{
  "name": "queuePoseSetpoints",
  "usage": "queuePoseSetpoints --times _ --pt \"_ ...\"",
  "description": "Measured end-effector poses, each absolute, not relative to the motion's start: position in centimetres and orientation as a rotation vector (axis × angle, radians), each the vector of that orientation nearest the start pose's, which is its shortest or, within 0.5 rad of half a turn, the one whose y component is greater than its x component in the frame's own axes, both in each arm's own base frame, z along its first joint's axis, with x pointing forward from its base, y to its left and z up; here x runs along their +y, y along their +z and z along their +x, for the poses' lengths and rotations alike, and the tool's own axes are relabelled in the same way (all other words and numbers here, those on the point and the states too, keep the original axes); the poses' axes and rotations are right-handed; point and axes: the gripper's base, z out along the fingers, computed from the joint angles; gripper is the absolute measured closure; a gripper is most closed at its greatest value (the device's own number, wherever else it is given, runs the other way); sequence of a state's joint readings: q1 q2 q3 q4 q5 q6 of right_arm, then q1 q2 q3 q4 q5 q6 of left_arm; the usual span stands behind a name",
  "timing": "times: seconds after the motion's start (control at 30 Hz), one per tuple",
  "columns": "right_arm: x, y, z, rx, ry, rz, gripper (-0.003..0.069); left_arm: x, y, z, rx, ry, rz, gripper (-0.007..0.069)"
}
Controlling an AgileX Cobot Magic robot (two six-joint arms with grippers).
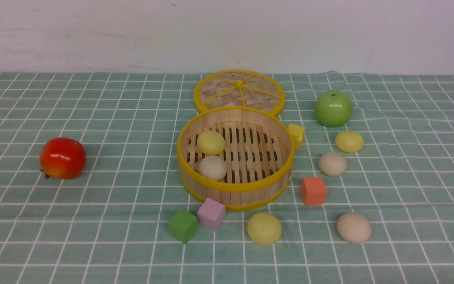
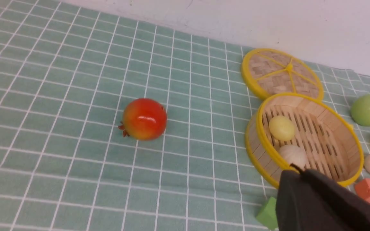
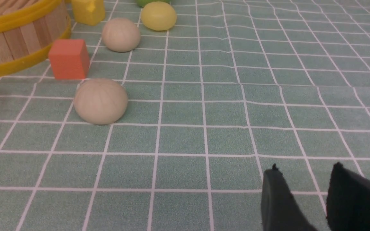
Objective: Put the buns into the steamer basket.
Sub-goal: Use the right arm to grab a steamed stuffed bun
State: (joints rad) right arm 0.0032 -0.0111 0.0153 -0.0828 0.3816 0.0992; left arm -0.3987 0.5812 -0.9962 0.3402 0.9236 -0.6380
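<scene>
The steamer basket (image 1: pixel 235 190) stands mid-table with a pale yellow bun (image 1: pixel 211 142) and a beige bun (image 1: pixel 212 167) inside. Outside it, to the right, lie a yellow bun (image 1: pixel 349 141) and a beige bun (image 1: pixel 332 163). Nearer the front are another yellow bun (image 1: pixel 264 228) and another beige one (image 1: pixel 354 227). Neither gripper shows in the front view. My left gripper (image 2: pixel 299 170) is shut and empty, seen over the basket's near rim (image 2: pixel 268 175). My right gripper (image 3: pixel 305 167) is open and empty above the cloth, well apart from the nearest beige bun (image 3: pixel 101 101).
The woven lid (image 1: pixel 239 92) lies flat behind the basket. A red fruit (image 1: pixel 62 158) sits far left and a green apple (image 1: pixel 333 108) at back right. Around the basket are green (image 1: pixel 182 225), purple (image 1: pixel 211 213), orange (image 1: pixel 313 190) and yellow (image 1: pixel 296 134) cubes.
</scene>
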Motion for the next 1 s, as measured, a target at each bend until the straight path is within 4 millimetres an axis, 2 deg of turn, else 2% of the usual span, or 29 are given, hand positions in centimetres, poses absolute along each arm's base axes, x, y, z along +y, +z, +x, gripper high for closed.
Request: queuePoseSetpoints --times 0.13,0.73,0.87,0.97,1.0 --pt "-0.3 17.4 5.2 1.868 -0.011 0.039 0.0419 -0.5 41.5 7.3 1.952 -0.303 -0.216 0.0638" --pt "-0.3 17.4 5.2 1.868 -0.011 0.039 0.0419 -0.7 40.9 7.3 1.999 -0.315 -0.227 0.0638" --pt "-0.3 17.4 5.2 1.868 -0.011 0.039 0.0419 -0.7 39.7 7.9 1.980 -0.274 -0.217 0.0638" --pt "-0.3 17.4 5.2 1.868 -0.011 0.039 0.0419 -0.8 36.7 8.0 1.944 -0.286 -0.201 0.0638" --pt "-0.3 17.4 5.2 1.868 -0.011 0.039 0.0419 -0.8 36.2 7.8 1.923 -0.300 -0.193 0.0638"
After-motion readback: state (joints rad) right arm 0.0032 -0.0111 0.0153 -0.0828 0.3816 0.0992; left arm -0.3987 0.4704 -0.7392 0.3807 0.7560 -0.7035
